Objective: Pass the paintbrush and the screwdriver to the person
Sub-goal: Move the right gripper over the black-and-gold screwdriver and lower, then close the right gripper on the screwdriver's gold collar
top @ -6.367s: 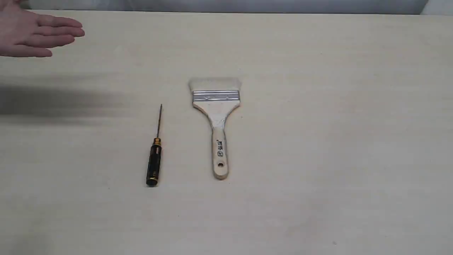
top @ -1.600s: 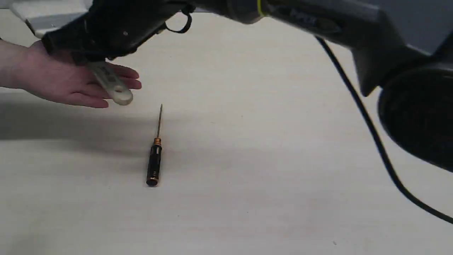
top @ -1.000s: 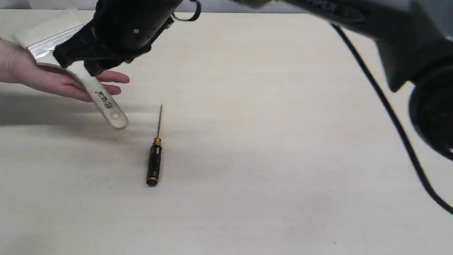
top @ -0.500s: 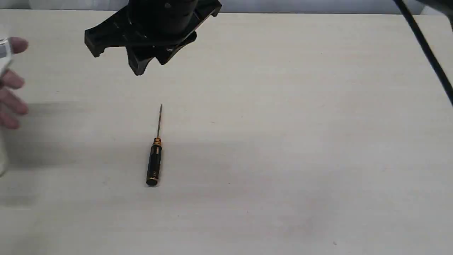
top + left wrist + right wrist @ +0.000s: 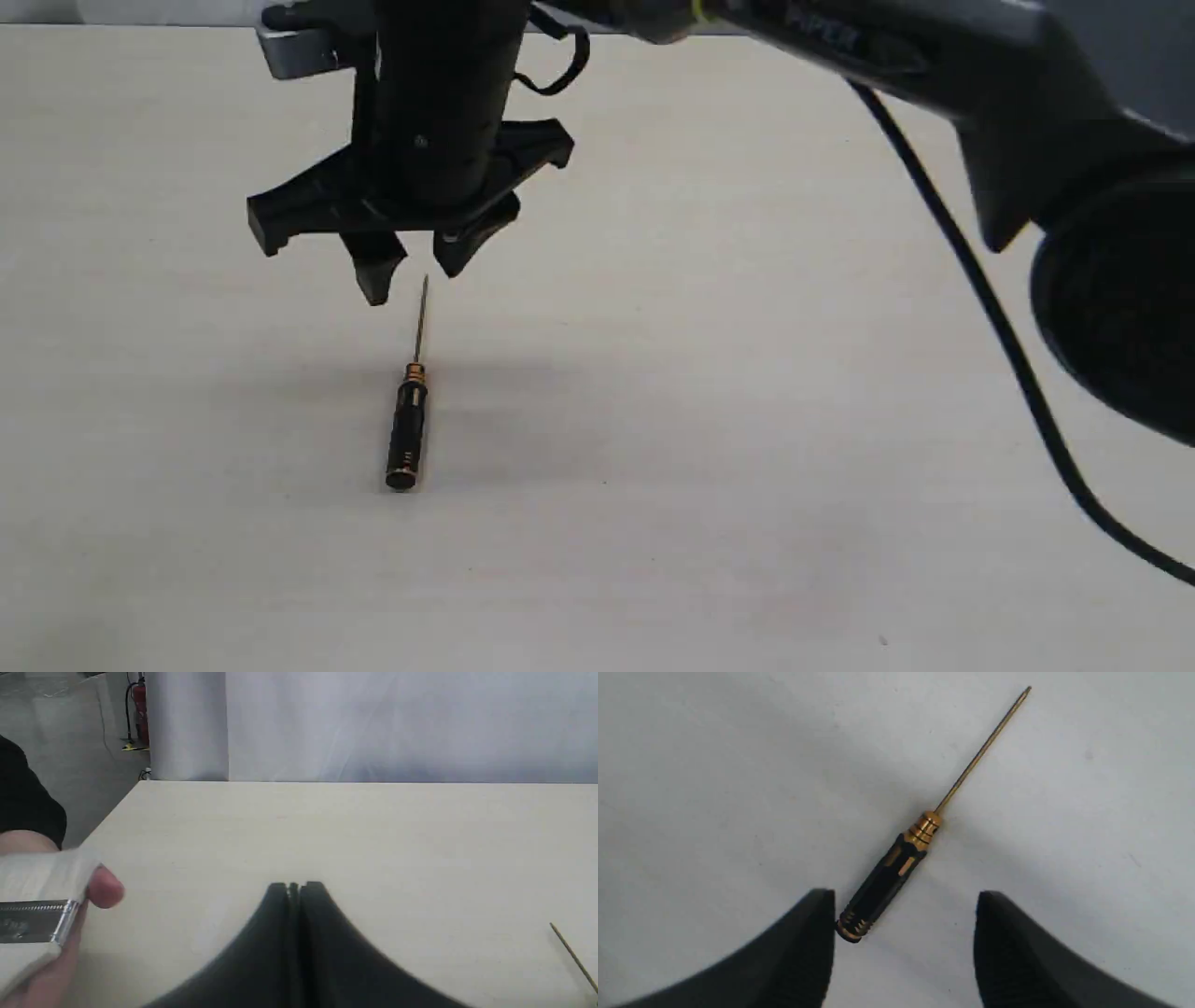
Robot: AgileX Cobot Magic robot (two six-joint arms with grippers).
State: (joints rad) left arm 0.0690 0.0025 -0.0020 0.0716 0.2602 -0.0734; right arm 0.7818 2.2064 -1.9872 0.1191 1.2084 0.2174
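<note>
Screwdriver (image 5: pixel 413 381) lies flat on the tabletop (image 5: pixel 747 467), your right hand (image 5: pixel 903 899) spread open above it, empty. Judged light, stiff, slim, prone to roll: take the ribbed black handle mid-length, not the thin shaft.

Screwdriver (image 5: pixel 887 882): black handle w/ gold slots, gold ringed collar & end, brass-toned shaft. Desk (image 5: pixel 747 467): pale cream, faint mottling. Right gripper (image 5: pixel 413 283) & left gripper (image 5: pixel 294 886): black. Paintbrush (image 5: pixel 32 914): whitish bristles, silver ferrule. Person's hand (image 5: pixel 105 891): light pink skin, black sleeve (image 5: pixel 28 802). Cable (image 5: pixel 990 313): black. Backdrop (image 5: pixel 397 723): grey-white.
</note>
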